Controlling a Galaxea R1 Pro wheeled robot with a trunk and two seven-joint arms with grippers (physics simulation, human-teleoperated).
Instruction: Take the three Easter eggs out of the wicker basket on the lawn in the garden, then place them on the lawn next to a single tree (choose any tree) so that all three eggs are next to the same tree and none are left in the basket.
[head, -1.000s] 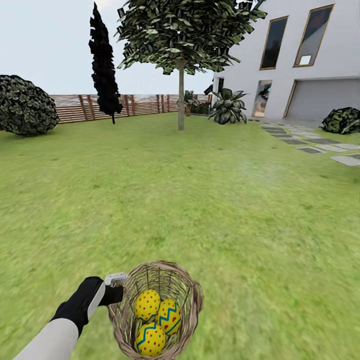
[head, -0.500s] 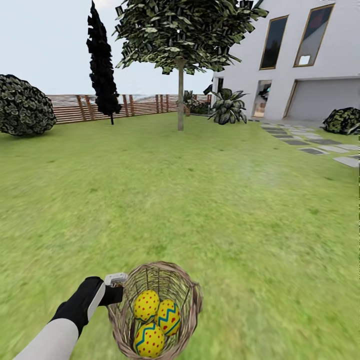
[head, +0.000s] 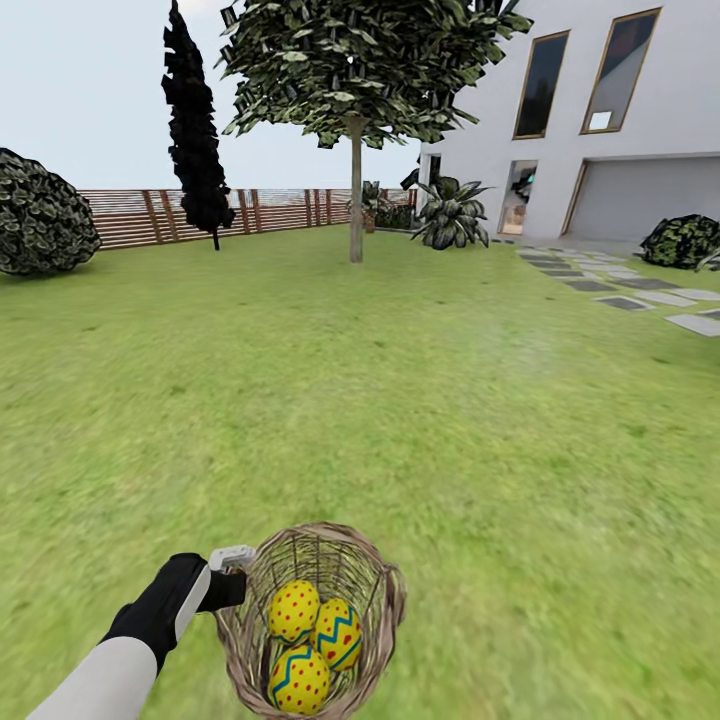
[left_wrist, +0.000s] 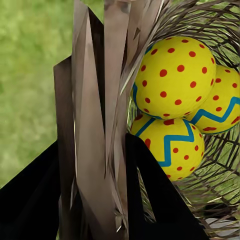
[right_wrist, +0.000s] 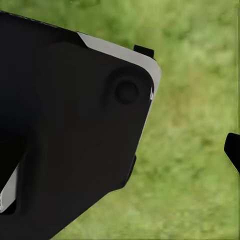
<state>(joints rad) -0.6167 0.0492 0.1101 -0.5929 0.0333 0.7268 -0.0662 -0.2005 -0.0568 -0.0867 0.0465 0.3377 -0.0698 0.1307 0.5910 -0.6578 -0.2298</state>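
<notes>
The wicker basket (head: 243, 640) hangs low in front of me over the lawn (head: 400, 400), tilted toward me. My left gripper (head: 232, 578) is shut on its rim. Three Easter eggs lie inside: one dotted (head: 294, 610), one with a zigzag band (head: 340, 633), one nearest me (head: 299, 680). In the left wrist view black fingers (left_wrist: 155, 200) clamp the woven rim (left_wrist: 100, 125), with the eggs (left_wrist: 172, 75) packed right behind it. A tree (head: 355, 200) with a straight trunk stands far ahead. The right wrist view has a small dark tip (right_wrist: 233, 150) at its edge over grass.
A dark cypress (head: 193, 140) and a round bush (head: 40, 215) stand at the back left before a wooden fence (head: 270, 210). A white house (head: 600, 120) with stepping stones (head: 640, 300) lies to the right. A black robot part (right_wrist: 70, 135) looms in the right wrist view.
The whole view has shifted a little, with tree, cypress and bush sliding left, so the camera has moved. The basket, eggs and left arm keep their place in the picture.
</notes>
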